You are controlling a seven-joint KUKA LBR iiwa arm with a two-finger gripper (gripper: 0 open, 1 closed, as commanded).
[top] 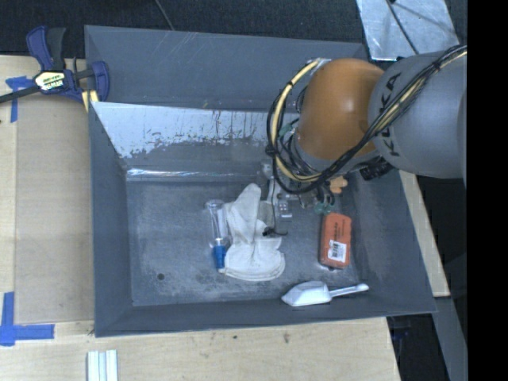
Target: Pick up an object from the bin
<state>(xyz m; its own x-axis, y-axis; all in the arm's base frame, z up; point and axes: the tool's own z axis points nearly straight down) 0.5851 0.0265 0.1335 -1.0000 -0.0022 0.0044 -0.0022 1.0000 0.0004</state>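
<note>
Grey metal bin (111,213), gripper (278,219) low near its centre.
I see it just right of the crumpled white cloth (254,256); whether the claw is released or clenched, I cannot tell.

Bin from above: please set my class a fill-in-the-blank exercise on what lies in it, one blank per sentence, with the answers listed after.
1. The gripper hangs over the right edge of a crumpled ____ cloth in the middle of the bin.
2. The clear tube left of the cloth has a ____ cap.
3. The orange packet with a white label lies on the cloth's ____ side.
4. Near the bin's front wall lies a white plastic ____ with a handle.
Missing words: white; blue; right; scoop.
</note>
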